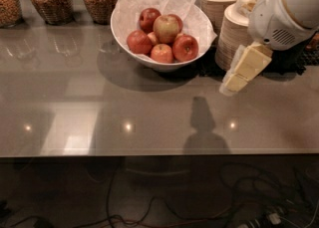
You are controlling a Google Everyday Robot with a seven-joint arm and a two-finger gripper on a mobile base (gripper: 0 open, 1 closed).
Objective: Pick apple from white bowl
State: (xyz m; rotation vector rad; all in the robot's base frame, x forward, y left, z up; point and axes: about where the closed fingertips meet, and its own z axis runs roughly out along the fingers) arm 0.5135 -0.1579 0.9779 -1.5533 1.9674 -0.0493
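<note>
The white bowl (124, 33) stands on the grey counter at the back centre, lined with crinkled white paper. It holds several apples. The palest apple (167, 28), yellow-green with a red blush, sits on top in the middle, with darker red apples (185, 48) around it. My gripper (234, 80) hangs at the right, above the counter, to the right of the bowl and in front of the stacked beige bowls. Its pale yellow fingers (249, 62) point down and left. It holds nothing.
Two stacks of beige disposable bowls (227, 3) stand right of the white bowl. Glass jars (47, 0) of dry food line the back left. The counter's front edge runs across the middle, with cables on the floor below.
</note>
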